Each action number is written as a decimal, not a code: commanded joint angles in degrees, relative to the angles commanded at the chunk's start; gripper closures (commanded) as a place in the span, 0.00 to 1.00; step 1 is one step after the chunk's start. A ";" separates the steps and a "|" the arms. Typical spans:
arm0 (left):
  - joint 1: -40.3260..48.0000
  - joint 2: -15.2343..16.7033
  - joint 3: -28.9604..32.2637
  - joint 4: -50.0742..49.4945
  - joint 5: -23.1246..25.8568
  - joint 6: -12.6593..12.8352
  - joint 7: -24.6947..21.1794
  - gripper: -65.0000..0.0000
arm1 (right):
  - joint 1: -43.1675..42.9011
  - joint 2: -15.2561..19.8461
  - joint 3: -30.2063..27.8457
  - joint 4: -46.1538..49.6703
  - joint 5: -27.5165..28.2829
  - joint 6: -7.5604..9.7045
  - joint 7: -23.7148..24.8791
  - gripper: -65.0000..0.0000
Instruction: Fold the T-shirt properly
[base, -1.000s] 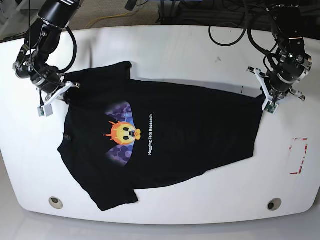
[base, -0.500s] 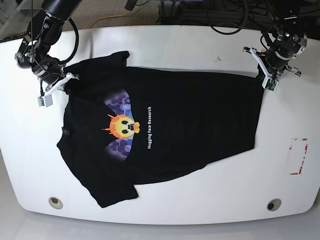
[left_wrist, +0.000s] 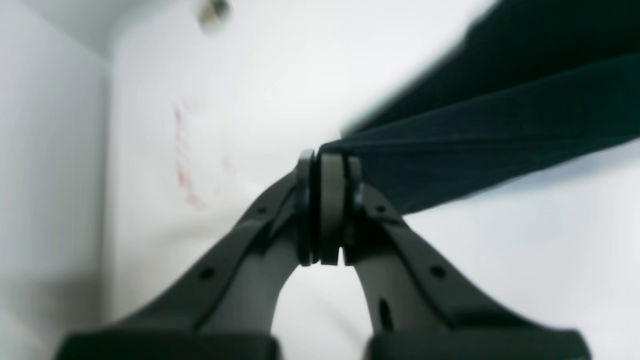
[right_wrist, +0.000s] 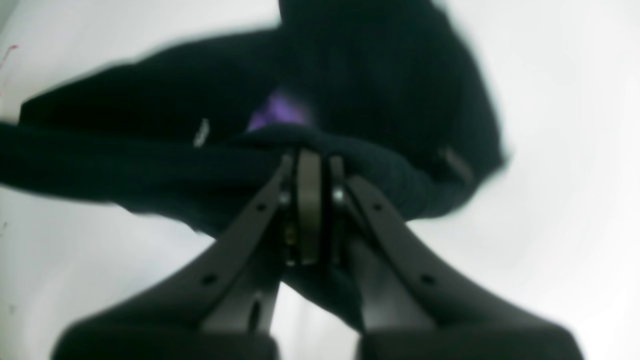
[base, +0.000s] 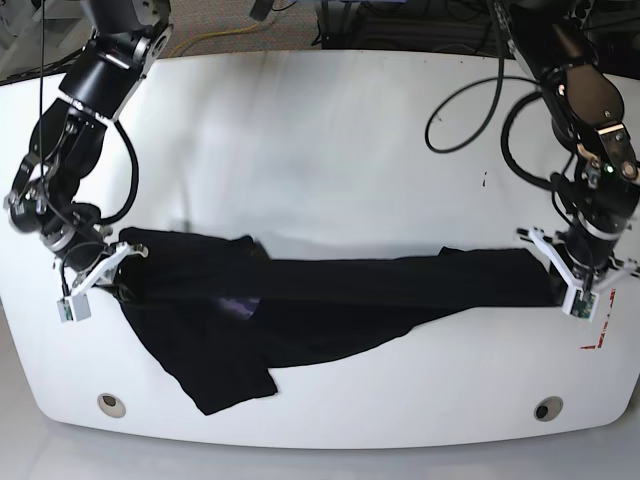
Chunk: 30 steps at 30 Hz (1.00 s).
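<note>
Both arms have swung toward the near side of the desk (base: 330, 120), carrying the far edge of the T-shirt (base: 330, 295) with them. The left gripper (base: 580, 290) and right gripper (base: 95, 280), each clamped on cloth, now sit raised, over the desk's middle. The shirt, flat before with its print showing, is now doubled over into a long black band, print mostly hidden.

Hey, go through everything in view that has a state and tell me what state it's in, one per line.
T-shirt: folded over lengthwise, stretched between both claws, print mostly hidden.
Left claw: shut on the T-shirt's hem end.
Right claw: shut on the T-shirt's shoulder end.
</note>
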 joint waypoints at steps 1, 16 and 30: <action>-1.93 -0.35 0.53 0.00 0.00 0.00 0.53 1.00 | 1.76 0.44 -1.32 0.00 0.00 0.09 0.00 1.00; -30.42 -12.31 4.75 -4.75 0.09 0.00 1.85 1.00 | 33.58 4.75 -20.57 -5.01 -4.75 0.53 -0.09 1.00; -42.46 -16.35 12.66 -9.14 -0.44 -0.44 1.85 1.00 | 32.26 6.95 -21.19 -1.58 -4.57 3.69 -1.85 1.00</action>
